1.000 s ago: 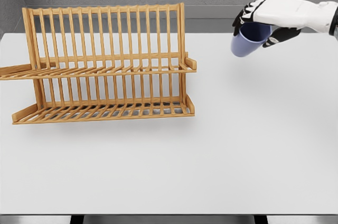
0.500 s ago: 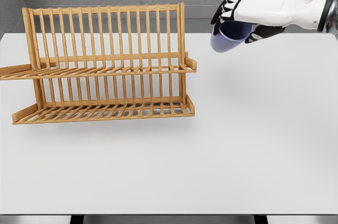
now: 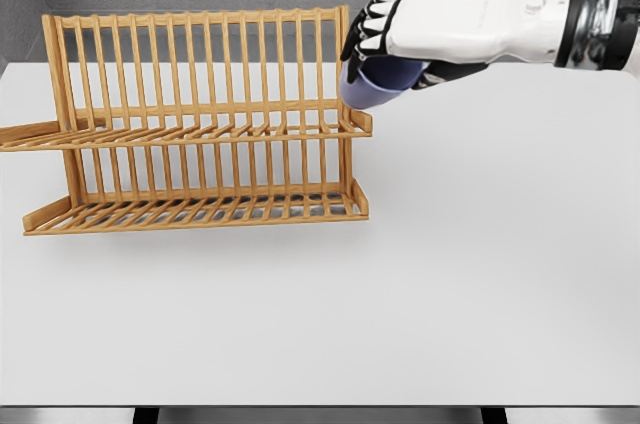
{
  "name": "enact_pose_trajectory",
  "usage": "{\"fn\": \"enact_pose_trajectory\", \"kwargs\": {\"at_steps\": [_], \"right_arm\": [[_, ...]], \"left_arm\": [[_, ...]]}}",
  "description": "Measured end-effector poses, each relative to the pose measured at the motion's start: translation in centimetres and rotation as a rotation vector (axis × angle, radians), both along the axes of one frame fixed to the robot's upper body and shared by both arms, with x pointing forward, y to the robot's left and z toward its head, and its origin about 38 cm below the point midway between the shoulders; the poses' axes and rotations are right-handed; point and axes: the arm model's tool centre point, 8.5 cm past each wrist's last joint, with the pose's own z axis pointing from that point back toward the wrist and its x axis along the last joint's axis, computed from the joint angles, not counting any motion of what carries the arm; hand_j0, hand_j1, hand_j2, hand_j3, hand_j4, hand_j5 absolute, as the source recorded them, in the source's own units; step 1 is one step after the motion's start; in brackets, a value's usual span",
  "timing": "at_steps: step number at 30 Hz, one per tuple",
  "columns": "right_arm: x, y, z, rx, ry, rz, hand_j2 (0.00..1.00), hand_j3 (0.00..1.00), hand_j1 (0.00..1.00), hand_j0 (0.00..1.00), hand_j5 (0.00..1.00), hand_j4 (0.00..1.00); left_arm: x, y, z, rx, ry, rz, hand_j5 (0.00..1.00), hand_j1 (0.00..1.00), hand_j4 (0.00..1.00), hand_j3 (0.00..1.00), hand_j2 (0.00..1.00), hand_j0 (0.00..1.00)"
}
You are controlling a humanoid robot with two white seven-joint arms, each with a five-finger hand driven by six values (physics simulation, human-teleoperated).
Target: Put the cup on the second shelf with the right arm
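Right robot hand (image 3: 400,39), arm extended level, fingers curled around the tilted blue cup (image 3: 375,84). Cup hangs just above the wooden rack's (image 3: 200,124) upper-shelf right end.

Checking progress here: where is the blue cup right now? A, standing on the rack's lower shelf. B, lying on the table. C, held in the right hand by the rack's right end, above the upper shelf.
C: the right hand grips the blue cup beside the wooden rack's right end.

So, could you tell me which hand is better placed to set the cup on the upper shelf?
Right: the right hand already grips the blue cup beside the rack's upper shelf. No left arm shows.
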Motion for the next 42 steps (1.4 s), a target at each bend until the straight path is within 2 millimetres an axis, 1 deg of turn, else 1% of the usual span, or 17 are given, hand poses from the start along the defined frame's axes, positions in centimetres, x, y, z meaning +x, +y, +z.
{"fn": "enact_pose_trajectory", "kwargs": {"at_steps": [3,9,14,20,21,22,23,26,28,30,33,34,35,37,39,40,42], "right_arm": [[-0.4,0.6,0.1,-0.005,-0.006,0.019,0.6,0.6,0.6,0.6,0.6,0.6],[-0.6,1.8,-0.5,-0.021,0.003,0.051,0.6,0.6,0.6,0.6,0.6,0.6],[-0.5,2.9,-1.3,-0.041,0.016,0.053,0.61,0.61,0.61,0.61,0.61,0.61],[-0.2,3.3,-2.2,-0.064,0.026,0.042,0.62,0.62,0.62,0.62,0.62,0.62],[-0.1,3.3,-2.3,-0.067,0.027,0.041,0.65,0.65,0.65,0.65,0.65,0.65],[-0.1,3.3,-2.4,-0.07,0.029,0.039,0.91,0.91,0.91,0.91,0.91,0.91],[-0.1,3.3,-2.5,-0.073,0.031,0.035,1.0,1.0,1.0,1.0,1.0,1.0],[0.1,3.3,-2.6,-0.076,0.033,0.022,1.0,1.0,1.0,1.0,1.0,1.0],[0.4,3.1,-1.5,-0.079,0.006,0.007,1.0,1.0,1.0,1.0,1.0,1.0],[1.0,2.1,-0.5,-0.059,-0.016,-0.031,1.0,1.0,1.0,1.0,1.0,1.0],[1.4,-0.1,2.2,0.003,-0.07,-0.09,1.0,1.0,1.0,1.0,1.0,1.0],[1.5,-1.4,1.6,0.01,-0.055,-0.117,1.0,1.0,1.0,1.0,1.0,1.0],[1.6,-3.3,-1.0,0.018,0.01,-0.162,1.0,1.0,1.0,1.0,1.0,1.0],[1.1,-7.6,-8.1,0.024,0.172,-0.274,1.0,1.0,1.0,1.0,1.0,1.0],[-0.8,-11.5,-14.1,0.053,0.309,-0.377,1.0,1.0,1.0,1.0,1.0,1.0],[-1.6,-13.3,-15.5,0.066,0.332,-0.416,1.0,1.0,1.0,1.0,1.0,1.0],[-2.3,-16.5,-15.4,0.111,0.322,-0.487,1.0,1.0,1.0,1.0,1.0,1.0]], "left_arm": [[0.0,0.0,0.0,0.0,0.0,0.0,1.0,1.0,1.0,1.0,1.0,1.0],[0.0,0.0,0.0,0.0,0.0,0.0,1.0,1.0,1.0,1.0,1.0,1.0],[0.0,0.0,0.0,0.0,0.0,0.0,1.0,1.0,1.0,1.0,1.0,1.0],[0.0,0.0,0.0,0.0,0.0,0.0,1.0,1.0,1.0,1.0,1.0,1.0],[0.0,0.0,0.0,0.0,0.0,0.0,1.0,1.0,1.0,1.0,1.0,1.0],[0.0,0.0,0.0,0.0,0.0,0.0,1.0,1.0,1.0,1.0,1.0,1.0],[0.0,0.0,0.0,0.0,0.0,0.0,1.0,1.0,1.0,1.0,1.0,1.0],[0.0,0.0,0.0,0.0,0.0,0.0,1.0,1.0,1.0,1.0,1.0,1.0],[0.0,0.0,0.0,0.0,0.0,0.0,1.0,1.0,1.0,1.0,1.0,1.0],[0.0,0.0,0.0,0.0,0.0,0.0,1.0,1.0,1.0,1.0,1.0,1.0],[0.0,0.0,0.0,0.0,0.0,0.0,1.0,1.0,1.0,1.0,1.0,1.0],[0.0,0.0,0.0,0.0,0.0,0.0,1.0,1.0,1.0,1.0,1.0,1.0],[0.0,0.0,0.0,0.0,0.0,0.0,1.0,1.0,1.0,1.0,1.0,1.0],[0.0,0.0,0.0,0.0,0.0,0.0,1.0,1.0,1.0,1.0,1.0,1.0],[0.0,0.0,0.0,0.0,0.0,0.0,1.0,1.0,1.0,1.0,1.0,1.0],[0.0,0.0,0.0,0.0,0.0,0.0,1.0,1.0,1.0,1.0,1.0,1.0],[0.0,0.0,0.0,0.0,0.0,0.0,1.0,1.0,1.0,1.0,1.0,1.0]]}}
